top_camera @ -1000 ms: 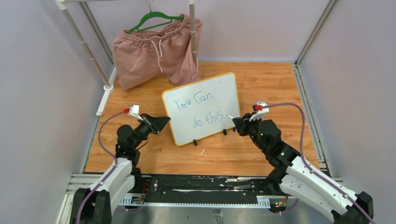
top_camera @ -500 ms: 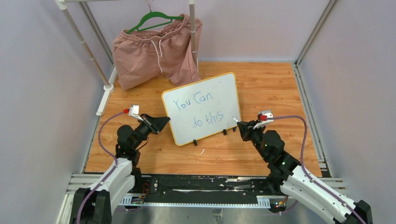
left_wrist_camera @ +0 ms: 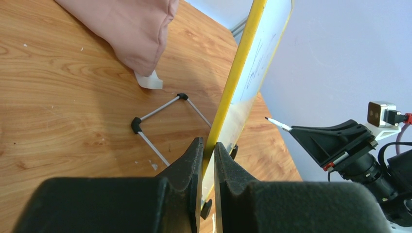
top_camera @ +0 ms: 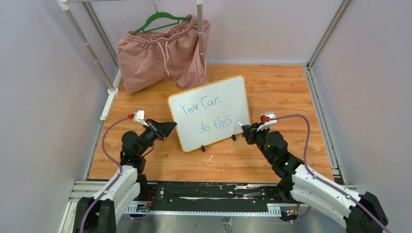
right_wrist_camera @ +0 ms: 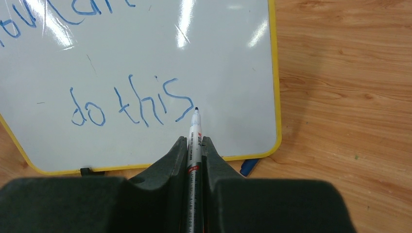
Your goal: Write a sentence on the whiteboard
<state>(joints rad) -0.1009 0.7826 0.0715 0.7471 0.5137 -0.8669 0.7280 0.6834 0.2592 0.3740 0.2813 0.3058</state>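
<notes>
The whiteboard [top_camera: 228, 94] stands tilted on the wooden table, yellow frame all round. The sentence [top_camera: 204, 114] reads "You Can do this" in blue, in two lines; "do this" [right_wrist_camera: 128, 104] fills the right wrist view. My left gripper [top_camera: 170, 127] is shut on the board's left edge [left_wrist_camera: 238, 68], one finger on each face [left_wrist_camera: 208, 143]. My right gripper [top_camera: 245, 130] is shut on a marker [right_wrist_camera: 196, 126]. The marker's tip sits just to the lower right of the final "s"; I cannot tell if it touches the board.
Pink shorts [top_camera: 163, 53] hang on a green hanger from a white rack at the back left. A wire stand [left_wrist_camera: 160, 109] props the board from behind. A blue cap [right_wrist_camera: 248, 166] lies by the board's right foot. Metal rails border the table.
My right gripper drew back to the right and away from the board, then came back left to the end of "this". The left gripper and the board stayed put.
</notes>
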